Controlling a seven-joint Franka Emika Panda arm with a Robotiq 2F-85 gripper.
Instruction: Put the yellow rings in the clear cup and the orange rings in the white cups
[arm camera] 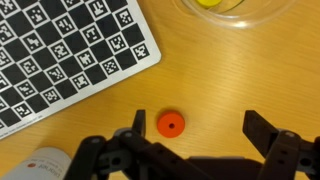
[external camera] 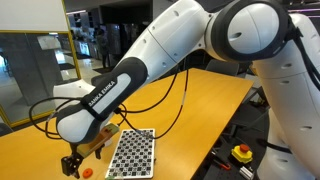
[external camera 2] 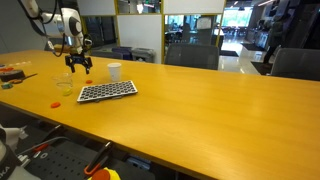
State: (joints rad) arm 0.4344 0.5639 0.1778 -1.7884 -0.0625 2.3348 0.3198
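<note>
Wrist view: we look straight down on the wooden tabletop (arm camera: 230, 70), with the pincer (arm camera: 195, 128) spread wide and holding nothing. Its dark fingers (arm camera: 264, 131) stand well apart at the bottom of the picture. One orange ring (arm camera: 171, 124) lies flat on the wood between them, nearer one finger than the other, and we see no contact with either. The checkered board (arm camera: 60, 55) lies flat in the upper corner, apart from the ring. At the top edge we see the rim of the clear cup (arm camera: 245, 14) with a yellow ring (arm camera: 210, 3) inside it. Part of the white cup (arm camera: 42, 166) shows at the bottom corner, beside the pincer's body.

In an exterior view the pincer (external camera 2: 78, 63) hangs above the tabletop between the clear cup (external camera 2: 65, 86) and the white cup (external camera 2: 114, 71), both of which stand upright. The orange ring (external camera 2: 88, 81) lies below it, close to the board (external camera 2: 107, 91). Another orange ring (external camera 2: 56, 102) lies on the wood nearer the table's front edge, apart from the clear cup.

In an exterior view from the arm's side, the white arm (external camera: 150, 60) reaches down across the tabletop. The pincer (external camera: 72, 160) is low over the wood just beside the board (external camera: 132, 152), with an orange ring (external camera: 87, 172) close by.
</note>
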